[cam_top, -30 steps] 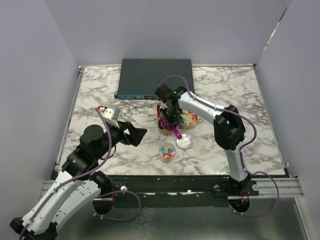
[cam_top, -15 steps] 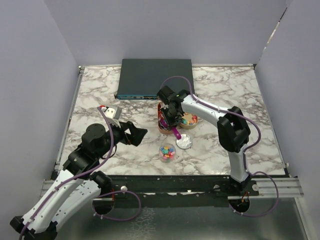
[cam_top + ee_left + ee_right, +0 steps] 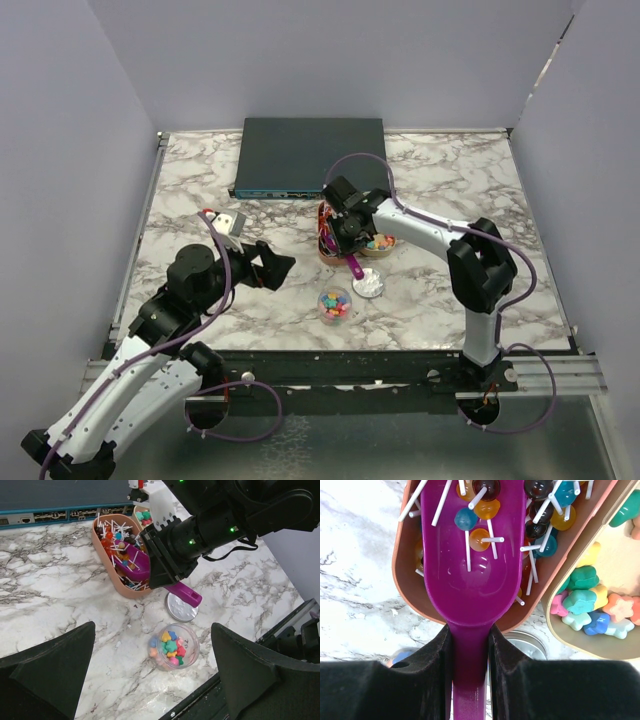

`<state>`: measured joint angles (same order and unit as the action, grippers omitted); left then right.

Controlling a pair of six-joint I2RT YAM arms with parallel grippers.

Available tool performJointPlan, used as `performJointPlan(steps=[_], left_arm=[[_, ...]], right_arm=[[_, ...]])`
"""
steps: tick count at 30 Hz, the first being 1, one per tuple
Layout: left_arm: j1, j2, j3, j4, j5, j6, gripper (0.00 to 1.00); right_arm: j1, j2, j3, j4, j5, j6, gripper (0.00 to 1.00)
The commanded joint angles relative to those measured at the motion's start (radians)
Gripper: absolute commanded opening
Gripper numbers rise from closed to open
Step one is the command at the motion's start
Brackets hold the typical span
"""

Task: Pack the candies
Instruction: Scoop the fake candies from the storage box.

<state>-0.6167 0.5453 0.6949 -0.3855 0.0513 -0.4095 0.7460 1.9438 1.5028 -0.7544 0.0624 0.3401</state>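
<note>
The candies are small star-shaped sweets in mixed colours. Some fill a clear jar [image 3: 334, 303] [image 3: 172, 647], and more lie in a tan bowl [image 3: 555, 625] [image 3: 379, 241]. My right gripper [image 3: 470, 655] [image 3: 347, 232] is shut on the handle of a purple scoop [image 3: 470, 575] [image 3: 135, 565]. The scoop's bowl lies inside a brown oval tray [image 3: 402, 580] [image 3: 325, 250] of lollipops, with several lollipops [image 3: 480, 540] in it. My left gripper [image 3: 155, 677] [image 3: 272, 267] is open, left of the jar, holding nothing.
A silver jar lid [image 3: 369, 283] [image 3: 181, 607] lies flat between the tray and the jar. A dark flat network box [image 3: 310, 157] sits at the back of the marble table. Purple walls enclose the sides and back.
The right arm's elbow has swung right and toward the near edge, with the wrist shifting slightly right over the tray. The left arm has barely moved.
</note>
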Motion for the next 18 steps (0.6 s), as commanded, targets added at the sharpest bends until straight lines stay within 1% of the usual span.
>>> performJointPlan(steps=[1, 18], left_arm=[[0.009, 0.012, 0.009, -0.002, -0.014, 0.007, 0.99], [0.027, 0.039, 0.009, 0.002, -0.002, 0.006, 0.99]], right_arm=[[-0.007, -0.04, -0.038, 0.077, 0.066, 0.001, 0.01], [-0.007, -0.187, -0.168, 0.169, 0.095, -0.012, 0.01]])
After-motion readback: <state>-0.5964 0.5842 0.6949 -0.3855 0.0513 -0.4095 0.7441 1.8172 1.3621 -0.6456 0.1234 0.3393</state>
